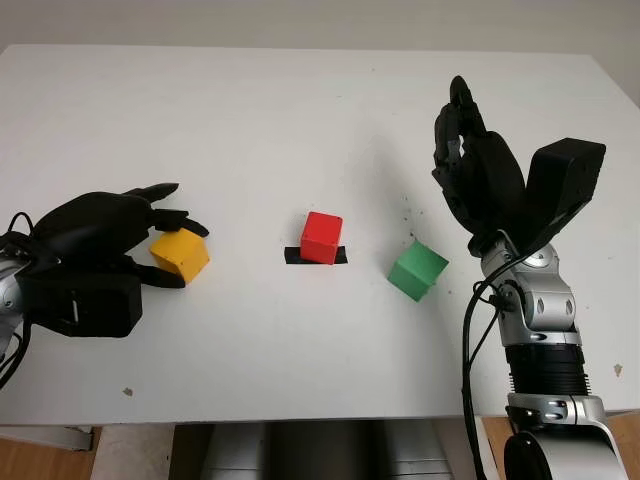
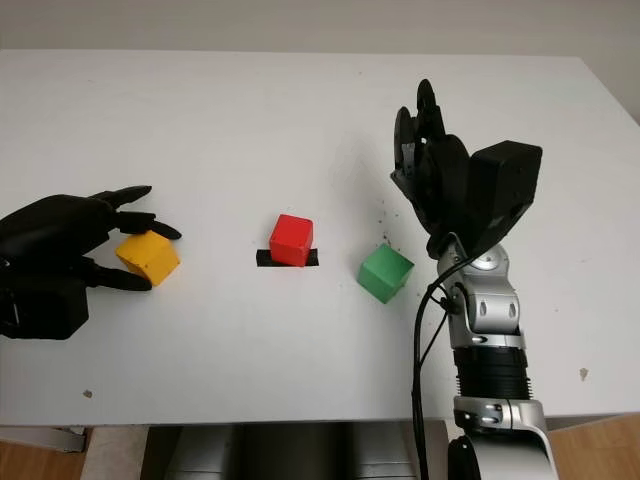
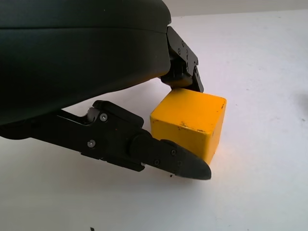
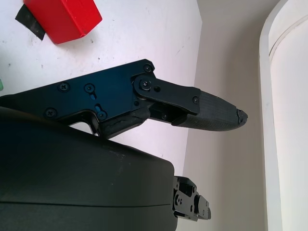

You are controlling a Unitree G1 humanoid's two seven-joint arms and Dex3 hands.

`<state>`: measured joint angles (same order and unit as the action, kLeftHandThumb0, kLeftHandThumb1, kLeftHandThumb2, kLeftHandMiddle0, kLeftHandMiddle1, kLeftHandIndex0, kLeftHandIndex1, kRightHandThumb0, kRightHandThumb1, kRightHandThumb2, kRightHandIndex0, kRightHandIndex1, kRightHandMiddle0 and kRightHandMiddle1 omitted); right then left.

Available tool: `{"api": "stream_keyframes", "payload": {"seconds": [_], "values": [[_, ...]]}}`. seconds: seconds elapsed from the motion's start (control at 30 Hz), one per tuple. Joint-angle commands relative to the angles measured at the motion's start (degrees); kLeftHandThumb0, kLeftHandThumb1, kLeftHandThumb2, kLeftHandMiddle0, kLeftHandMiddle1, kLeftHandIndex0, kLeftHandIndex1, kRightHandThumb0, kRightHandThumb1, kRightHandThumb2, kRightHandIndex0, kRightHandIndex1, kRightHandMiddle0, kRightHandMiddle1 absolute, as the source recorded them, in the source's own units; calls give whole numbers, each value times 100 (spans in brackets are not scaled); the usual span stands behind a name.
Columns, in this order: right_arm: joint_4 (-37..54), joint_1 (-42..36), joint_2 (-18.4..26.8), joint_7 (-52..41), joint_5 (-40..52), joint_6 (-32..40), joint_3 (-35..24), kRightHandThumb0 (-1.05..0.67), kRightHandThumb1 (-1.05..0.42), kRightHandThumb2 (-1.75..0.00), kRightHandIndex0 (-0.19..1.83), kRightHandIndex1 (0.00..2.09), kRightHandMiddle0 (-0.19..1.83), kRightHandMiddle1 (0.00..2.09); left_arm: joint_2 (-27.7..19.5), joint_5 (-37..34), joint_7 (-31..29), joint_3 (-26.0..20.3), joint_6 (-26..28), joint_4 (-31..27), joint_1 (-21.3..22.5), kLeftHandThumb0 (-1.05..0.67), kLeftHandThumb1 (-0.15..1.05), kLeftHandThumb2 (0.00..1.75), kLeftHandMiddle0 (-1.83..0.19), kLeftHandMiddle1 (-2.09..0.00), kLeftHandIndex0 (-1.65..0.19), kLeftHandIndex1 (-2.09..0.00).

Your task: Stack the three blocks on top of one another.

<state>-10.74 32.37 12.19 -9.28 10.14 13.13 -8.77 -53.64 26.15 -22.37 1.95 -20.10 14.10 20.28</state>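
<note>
At the table's left side, the left hand point(image 1: 100, 235) has its fingers curled around the yellow block point(image 1: 181, 253), a scuffed cube resting on the table point(image 1: 300, 120); a loose pinch could tip or drop it. Red block point(image 1: 321, 237) sits mid-table on black tape point(image 1: 293, 256), green block point(image 1: 417, 269) to its right, near the raised, open right hand point(image 1: 475, 165).

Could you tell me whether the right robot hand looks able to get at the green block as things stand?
Probably yes: the right robot hand is open, raised just beyond the green block, with nothing between them.
</note>
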Motion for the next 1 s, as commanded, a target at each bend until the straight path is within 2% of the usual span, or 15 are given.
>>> {"api": "stream_keyframes", "payload": {"seconds": [0.0, 0.13, 0.4, 0.57, 0.83, 0.97], "values": [[141, 39, 58, 2, 2, 2, -33, -72, -105, -67, -19, 0, -19, 0, 54, -118, -30, -20, -33, 101, 79, -48, 105, 13, -12, -6, -23, -126], [171, 28, 45, 18, 14, 14, -39, -72, -105, -67, -19, 0, -19, 0, 32, -126, 61, 4, -103, 230, 124, -46, 105, 14, -13, -6, -20, -142], [183, 28, 26, 37, 25, 8, -37, -72, -105, -67, -19, 0, -19, 0, -184, 1088, 903, 173, -281, 83, 120, -44, 105, 10, -18, -7, -18, -151], [142, 32, 6, 54, 16, -44, -33, -71, -105, -68, -19, 0, -19, 0, -181, 1178, 1105, 111, -482, -75, 103, -45, 105, 11, -21, -7, -13, -160], [101, 53, -3, 36, 3, -78, -1, -71, -105, -68, -19, 0, -19, 0, -133, 210, 354, -147, -218, -607, 240, -43, 105, 6, -28, -7, -20, -149], [55, 68, -48, 66, 2, -130, -1, -72, -105, -68, -19, 0, -19, 0, -181, -12, -144, -90, -76, -752, 611, -45, 105, 6, -28, -7, -21, -151]]}}
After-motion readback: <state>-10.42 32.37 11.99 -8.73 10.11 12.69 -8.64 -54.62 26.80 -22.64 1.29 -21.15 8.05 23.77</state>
